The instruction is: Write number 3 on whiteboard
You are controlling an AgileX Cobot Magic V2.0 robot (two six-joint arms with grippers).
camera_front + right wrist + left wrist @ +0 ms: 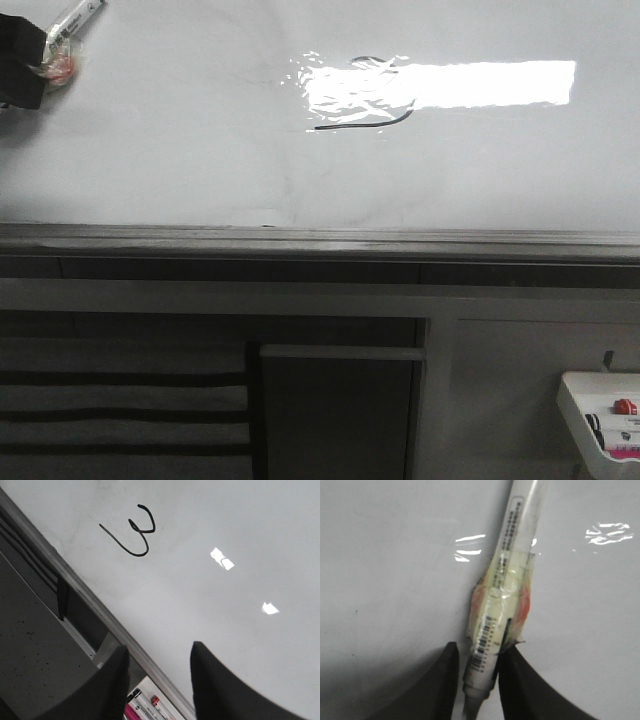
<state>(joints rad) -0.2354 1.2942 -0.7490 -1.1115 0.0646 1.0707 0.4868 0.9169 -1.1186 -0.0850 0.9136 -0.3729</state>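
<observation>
The whiteboard (pixel 180 140) fills the upper front view, with a grey edge rail (pixel 320 240) below it. A thin black number 3 (pixel 365 110) sits in the bright light reflection; it shows clearly in the right wrist view (pixel 134 532). My left gripper (pixel 30 65) is at the far upper left of the board, well left of the 3, shut on a white marker (pixel 500 605) wrapped in tape. Its tip points away from the 3 in the front view (pixel 80 15). My right gripper (pixel 157 680) is open and empty over the board's edge, out of the front view.
A small white tray (pixel 600 415) with markers hangs at the lower right, also under the right fingers in the right wrist view (pixel 150 705). Dark cabinet fronts and slats (pixel 120 400) lie below the rail.
</observation>
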